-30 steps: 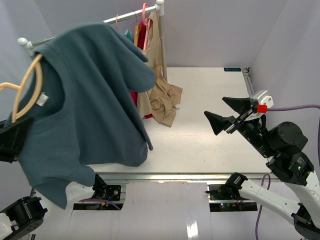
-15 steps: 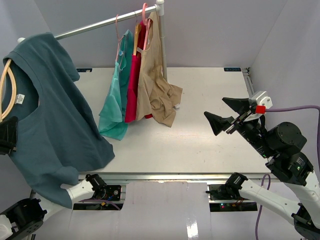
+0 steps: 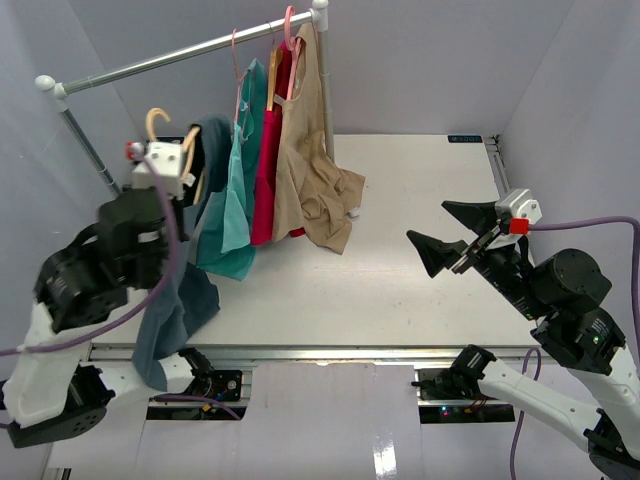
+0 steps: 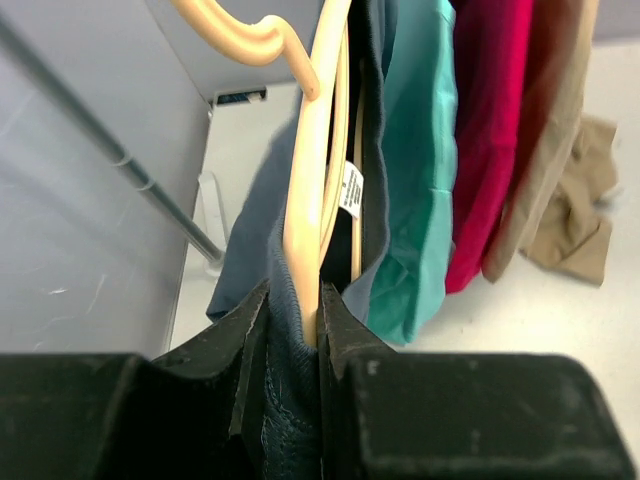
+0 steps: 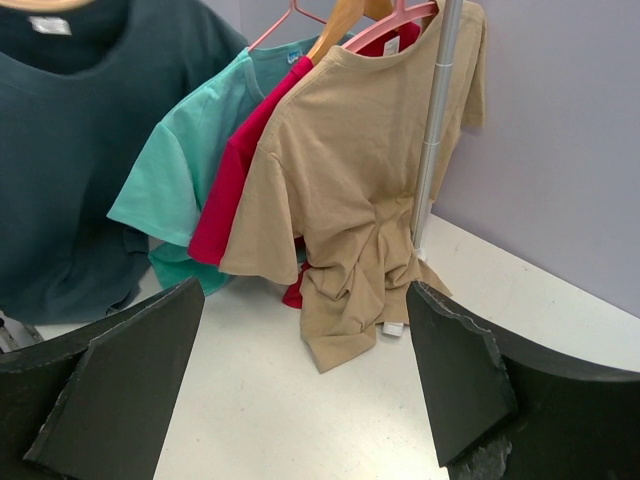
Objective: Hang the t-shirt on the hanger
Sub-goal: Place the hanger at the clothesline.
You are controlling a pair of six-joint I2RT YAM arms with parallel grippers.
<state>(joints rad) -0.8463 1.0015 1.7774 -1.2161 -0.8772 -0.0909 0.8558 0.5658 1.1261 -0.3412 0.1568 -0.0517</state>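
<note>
No text can be read. The white neck tag (image 4: 350, 190) in the t-shirt (image 4: 250, 230) bears print too small to decipher.

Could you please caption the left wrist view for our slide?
Left gripper pinches the tan wooden hanger carrying the dark blue t-shirt, beside teal garment, red garment and beige garment.

We find dark slate-blue cotton t-shirt (image 3: 180, 310) on tan wooden hanger (image 4: 303, 200), just left of turquoise fabric garment (image 3: 232, 215).
</note>
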